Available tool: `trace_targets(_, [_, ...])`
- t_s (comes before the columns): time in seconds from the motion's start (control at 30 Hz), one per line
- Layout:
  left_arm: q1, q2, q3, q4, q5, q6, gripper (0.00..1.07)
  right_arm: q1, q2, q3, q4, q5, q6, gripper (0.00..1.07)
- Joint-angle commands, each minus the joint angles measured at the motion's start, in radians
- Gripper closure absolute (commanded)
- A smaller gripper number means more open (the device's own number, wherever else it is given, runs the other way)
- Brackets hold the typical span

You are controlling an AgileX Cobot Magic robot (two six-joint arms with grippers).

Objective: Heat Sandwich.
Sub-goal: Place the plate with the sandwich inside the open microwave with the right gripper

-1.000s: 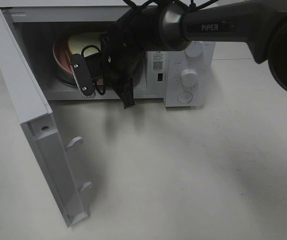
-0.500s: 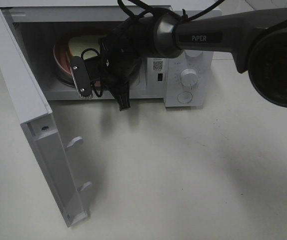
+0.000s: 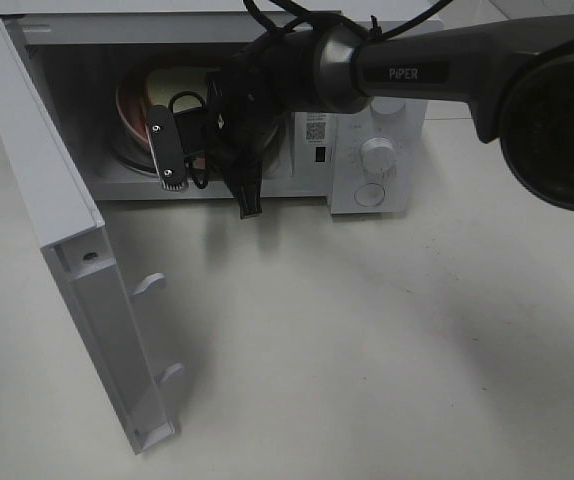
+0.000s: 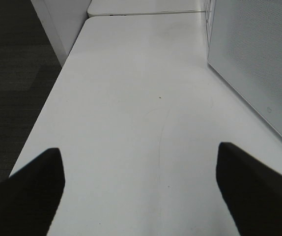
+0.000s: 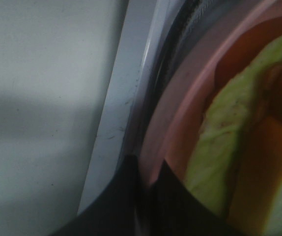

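Observation:
The sandwich (image 3: 172,80) lies on the round pink plate (image 3: 130,105) inside the open microwave (image 3: 312,190). My right arm reaches across into the cavity, and my right gripper (image 3: 192,150) sits at the plate's front rim. In the right wrist view, dark fingers (image 5: 126,196) close on the pink plate rim (image 5: 190,93), with the sandwich's pale green filling (image 5: 219,132) just beyond. My left gripper (image 4: 141,191) is open and empty over bare table, out of the exterior high view.
The microwave door (image 3: 57,220) swings open to the left and stands out over the table. Control knobs (image 3: 377,155) are on the microwave's right panel. A white perforated panel (image 4: 259,64) stands beside the left gripper. The table edge (image 4: 52,98) drops to dark floor.
The plate with the sandwich has shifted slightly to the right inside the cavity, along with my right gripper. The door has not moved.

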Motion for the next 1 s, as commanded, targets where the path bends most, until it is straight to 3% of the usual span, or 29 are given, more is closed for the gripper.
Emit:
trace_targets(0.03, [0.0, -0.021, 0.001, 0.002, -0.017, -0.007, 0.29, -0.001, -0.011, -0.013, -0.005, -0.03, 0.017, 1.07])
trace_targets(1.0, [0.0, -0.021, 0.001, 0.002, -0.017, -0.007, 0.29, -0.036, -0.011, 0.01, -0.06, -0.141, 0.126, 1.07])
